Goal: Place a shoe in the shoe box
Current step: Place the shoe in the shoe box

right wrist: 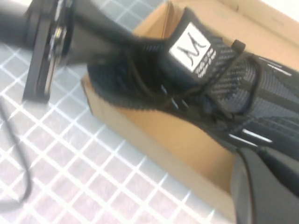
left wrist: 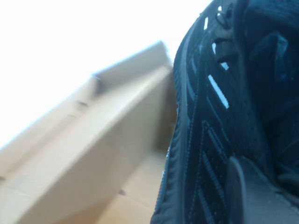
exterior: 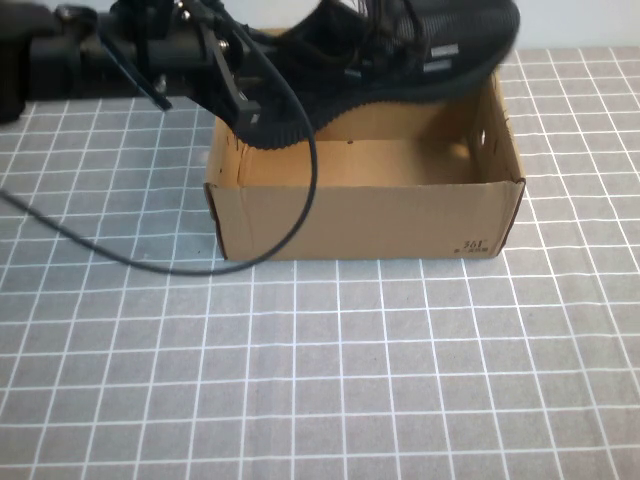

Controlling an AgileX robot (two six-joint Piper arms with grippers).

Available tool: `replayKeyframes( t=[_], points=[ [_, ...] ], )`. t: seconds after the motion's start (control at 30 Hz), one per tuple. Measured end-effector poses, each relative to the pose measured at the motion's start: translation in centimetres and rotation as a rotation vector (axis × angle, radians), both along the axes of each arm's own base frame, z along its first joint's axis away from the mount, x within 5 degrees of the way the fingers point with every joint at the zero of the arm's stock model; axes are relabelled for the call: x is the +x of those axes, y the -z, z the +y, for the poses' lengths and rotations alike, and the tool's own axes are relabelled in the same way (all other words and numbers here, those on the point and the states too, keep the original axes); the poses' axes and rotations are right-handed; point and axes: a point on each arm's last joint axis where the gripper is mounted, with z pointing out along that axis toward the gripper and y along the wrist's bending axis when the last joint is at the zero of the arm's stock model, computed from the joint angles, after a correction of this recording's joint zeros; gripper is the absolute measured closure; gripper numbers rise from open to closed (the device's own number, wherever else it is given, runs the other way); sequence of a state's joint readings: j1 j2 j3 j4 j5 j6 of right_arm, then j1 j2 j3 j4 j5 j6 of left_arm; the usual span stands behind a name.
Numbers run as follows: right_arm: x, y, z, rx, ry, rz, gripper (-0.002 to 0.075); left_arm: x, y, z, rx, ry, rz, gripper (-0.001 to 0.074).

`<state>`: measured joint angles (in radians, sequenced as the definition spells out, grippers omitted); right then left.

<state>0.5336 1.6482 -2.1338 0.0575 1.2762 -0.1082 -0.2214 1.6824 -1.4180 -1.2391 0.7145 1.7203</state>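
Observation:
The black knit shoe (exterior: 400,60) hangs tilted over the open brown shoe box (exterior: 360,215), heel end low at the left and toe high at the right. My left gripper (exterior: 235,75) reaches in from the left and is shut on the heel part. In the left wrist view its finger (left wrist: 243,196) presses the shoe's side (left wrist: 205,130). The right wrist view shows the shoe (right wrist: 210,79) with its white tongue label above the box (right wrist: 177,135). There my right gripper (right wrist: 273,161) is shut on the toe part. In the high view the right gripper is out of view past the top edge.
The box stands on a grey mat with a white grid (exterior: 330,380). A black cable (exterior: 300,200) loops from the left arm down across the box's front left corner. The left arm's wrist (right wrist: 51,42) lies over the mat beside the box.

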Motion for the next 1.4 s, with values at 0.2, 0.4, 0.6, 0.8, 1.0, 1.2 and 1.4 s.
replayKeyframes(
  t=[0.2,0.4,0.6,0.8,1.0,1.2,1.4],
  points=[
    [-3.4,0.3,-2.1,-0.012,0.023,0.034,0.0741,3.9,0.2,0.2,0.107,0.137,0.104,0.0704],
    [-5.5,1.2,-3.9,-0.041,0.080,0.056,0.0742,8.4,1.8,-0.1,0.128,0.141,0.109,0.0704],
    [-6.4,1.4,-4.7,-0.048,0.105,0.060,0.0742,11.5,4.5,-0.6,0.153,0.147,0.104,0.0705],
    [-6.5,1.3,-4.8,-0.043,0.110,0.059,0.0742,13.3,7.1,-0.8,0.203,0.181,0.072,0.0705],
    [-6.5,1.3,-4.7,-0.035,0.112,0.065,0.0742,14.0,8.6,-0.9,0.240,0.219,0.025,0.0705],
    [-6.6,1.3,-4.6,-0.011,0.116,0.081,0.0742,14.7,10.7,-1.1,0.244,0.237,0.027,0.0705],
    [-6.0,1.9,-4.1,-0.012,0.110,0.110,0.0742,15.1,12.0,-1.2,0.244,0.246,0.016,0.0705]
  ],
)
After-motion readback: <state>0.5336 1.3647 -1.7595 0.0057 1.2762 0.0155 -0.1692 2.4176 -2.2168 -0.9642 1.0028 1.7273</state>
